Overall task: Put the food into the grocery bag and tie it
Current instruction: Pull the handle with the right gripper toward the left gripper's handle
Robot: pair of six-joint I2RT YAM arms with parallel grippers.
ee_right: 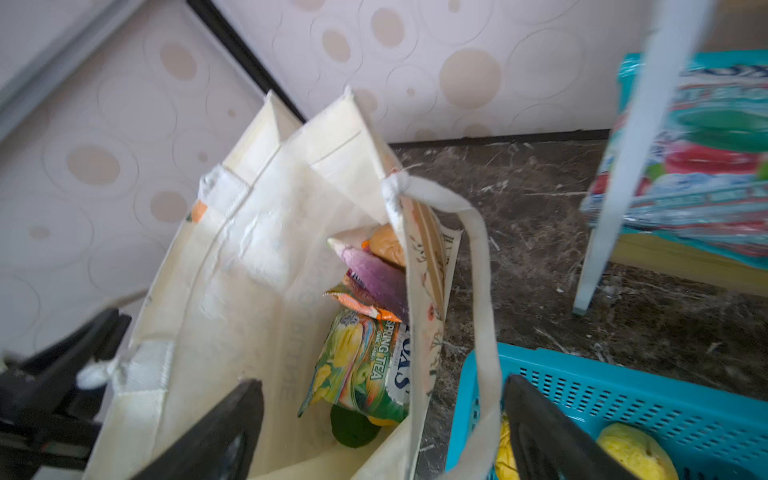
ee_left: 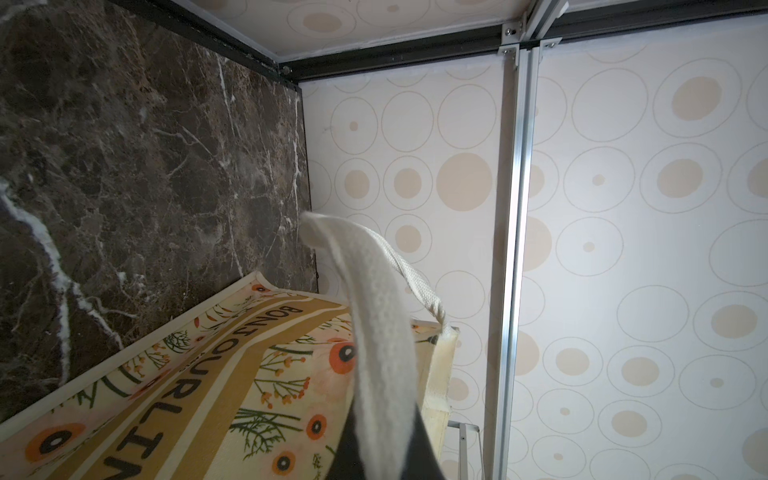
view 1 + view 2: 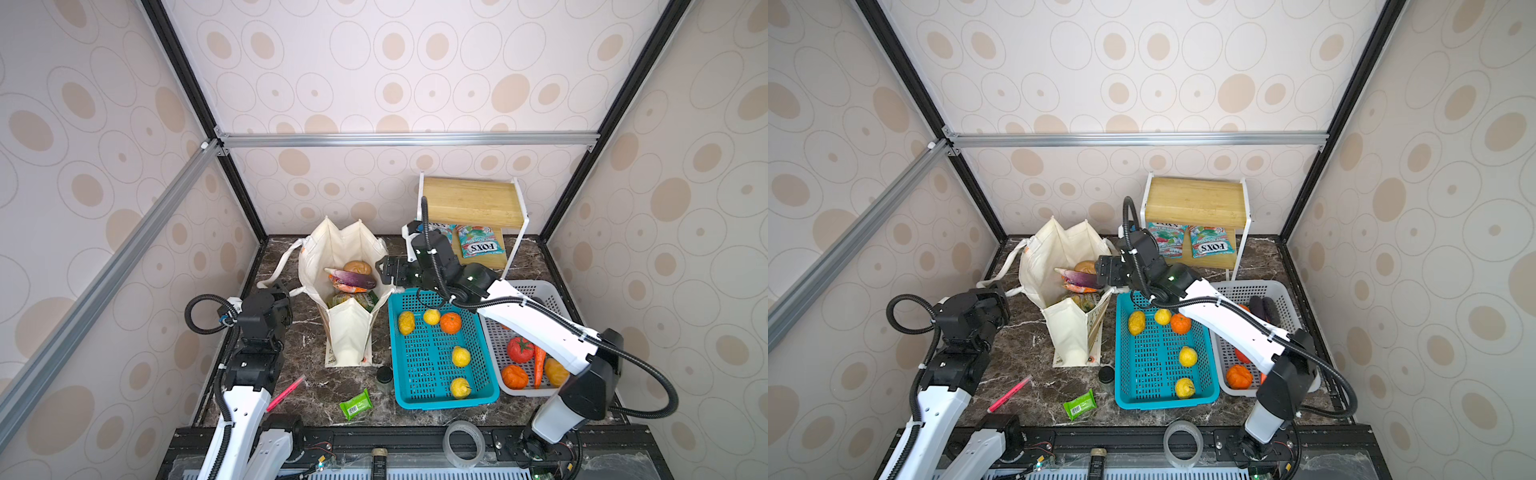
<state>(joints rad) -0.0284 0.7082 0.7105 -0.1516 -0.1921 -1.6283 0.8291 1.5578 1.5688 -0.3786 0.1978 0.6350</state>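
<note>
Several pieces of food sit down inside the grocery bag (image 3: pixel 351 332), which stands upright and gaping on the dark marble tabletop (image 3: pixel 316 395). A purple-pink eggplant lies across the top with a brown potato (image 3: pixel 357 267) behind it. Under them are an orange-red packet (image 1: pixel 357 301) and a green snack packet (image 1: pixel 361 370), with a dark green ball (image 1: pixel 353 428) right at the bottom. Loading looks largely done to me, so I'd say we're on to the tying.

Now watch the handles. On the bag's left side, the left gripper (image 3: pixel 283 291) is clamped on the left handle (image 2: pixel 374 332). The white strap arcs from the rim straight into the closed jaws, which I take to be what holds that wall up and the mouth open. On the bag's right side, the right gripper (image 1: pixel 382 386) hovers over the rim, fingers spread wide and gripping nothing. The right handle (image 1: pixel 484 291) hangs loose in the gap, close to one finger. It looks lined up to pinch that strap, which could slide out before the jaws meet.

Further out, a blue basket (image 3: pixel 446 405) of yellow and orange fruit sits just beside the bag's right wall. A small green wrapper (image 3: pixel 355 404) and a pink pen (image 3: pixel 286 392) lie on the robot's side of the bag.
</note>
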